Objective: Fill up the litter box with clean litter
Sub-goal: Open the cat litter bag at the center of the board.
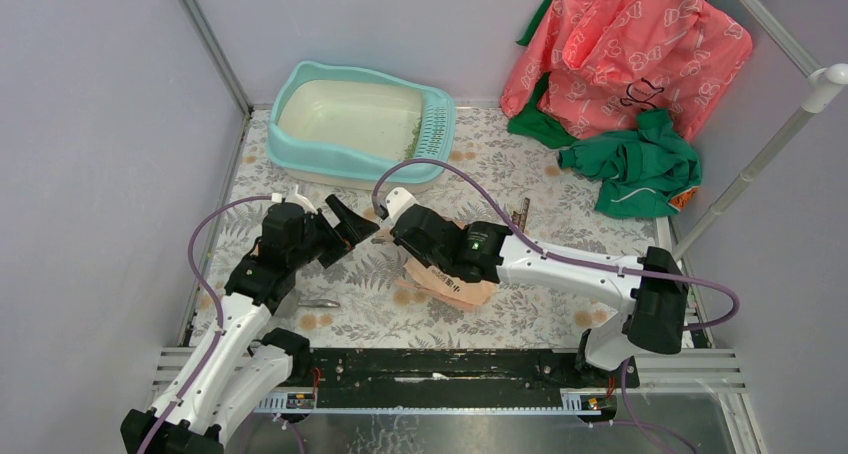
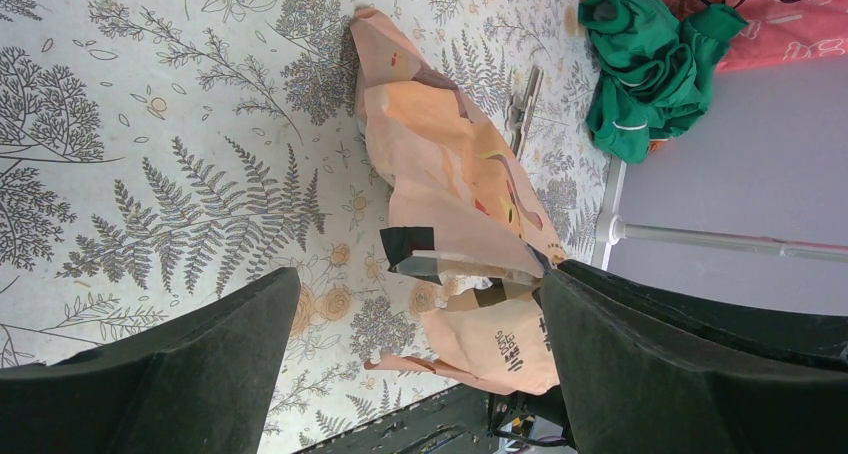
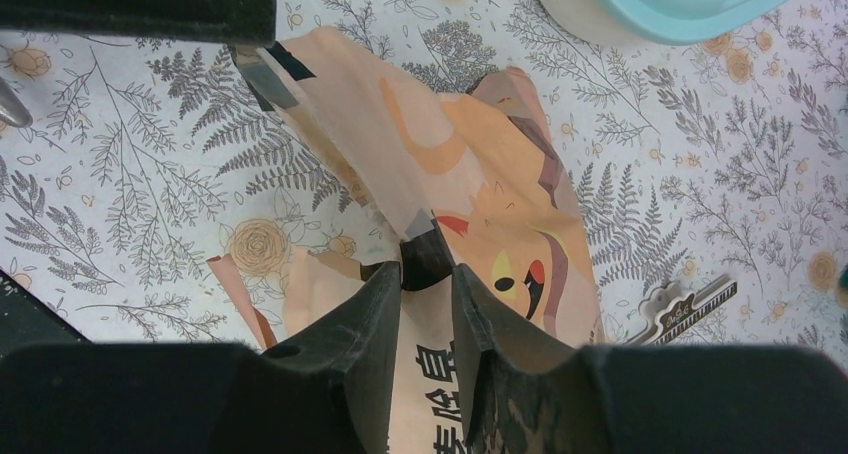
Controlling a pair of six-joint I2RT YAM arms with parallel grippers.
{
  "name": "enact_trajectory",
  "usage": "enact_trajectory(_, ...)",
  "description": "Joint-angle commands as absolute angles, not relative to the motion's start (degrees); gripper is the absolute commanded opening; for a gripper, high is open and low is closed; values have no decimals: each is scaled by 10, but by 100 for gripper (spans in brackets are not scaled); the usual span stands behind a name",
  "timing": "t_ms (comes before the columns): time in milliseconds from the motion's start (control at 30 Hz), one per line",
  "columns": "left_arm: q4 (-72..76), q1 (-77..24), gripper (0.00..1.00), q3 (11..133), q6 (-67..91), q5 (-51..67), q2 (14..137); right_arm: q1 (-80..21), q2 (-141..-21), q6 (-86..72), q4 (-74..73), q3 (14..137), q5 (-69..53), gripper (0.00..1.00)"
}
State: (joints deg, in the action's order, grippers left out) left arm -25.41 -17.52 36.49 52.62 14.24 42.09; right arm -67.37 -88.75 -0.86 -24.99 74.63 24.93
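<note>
The light-teal litter box stands at the back of the mat, and its rim shows in the right wrist view. A thin scatter of green clean litter lies in its cream basin by the grille. A crumpled peach paper bag lies mid-mat. My right gripper is over it, closing on a black fold at the bag's edge. My left gripper hangs wide open just left of the bag, holding nothing.
A grey comb-like tool lies right of the bag. A small metal piece sits near the left arm. A pink printed cloth and green cloth pile up at the back right beside a white pole.
</note>
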Motion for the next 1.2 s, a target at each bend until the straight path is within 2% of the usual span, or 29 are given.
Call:
enact_trajectory(0,-226,-173,99,359,526,157,417,-666,-895,5,-250,783,260,33)
enact_trajectory(633,-223,-173,99,352,526,157,415,-661,-929,18,-257,811,254,33)
enact_trajectory(1167,-222,-173,99,344,529,160,406,-659,-947,16,-270,843,317,28)
